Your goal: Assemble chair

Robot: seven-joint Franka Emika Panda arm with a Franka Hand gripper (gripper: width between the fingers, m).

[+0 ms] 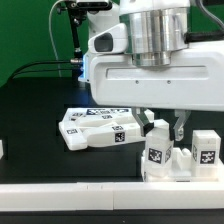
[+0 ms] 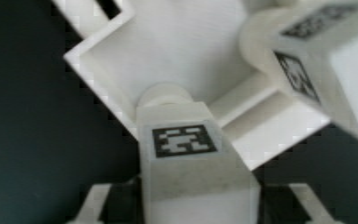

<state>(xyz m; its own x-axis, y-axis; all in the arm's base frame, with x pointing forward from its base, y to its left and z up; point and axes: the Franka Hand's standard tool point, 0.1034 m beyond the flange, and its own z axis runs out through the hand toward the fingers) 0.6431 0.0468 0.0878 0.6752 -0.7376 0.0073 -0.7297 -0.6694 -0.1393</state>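
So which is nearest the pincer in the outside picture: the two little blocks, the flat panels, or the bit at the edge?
1. Middle block, right by the pincer.
2. Other block, exterior view's right, and flat panels, its left: too close to call.
3. Edge piece, exterior view's far left.

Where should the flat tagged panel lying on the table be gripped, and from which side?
Probably from straight above, pinching the flat panel across its shorter width near mid-length. It lies flat with its tags up, so only its thin side edges offer opposing faces for two fingers.
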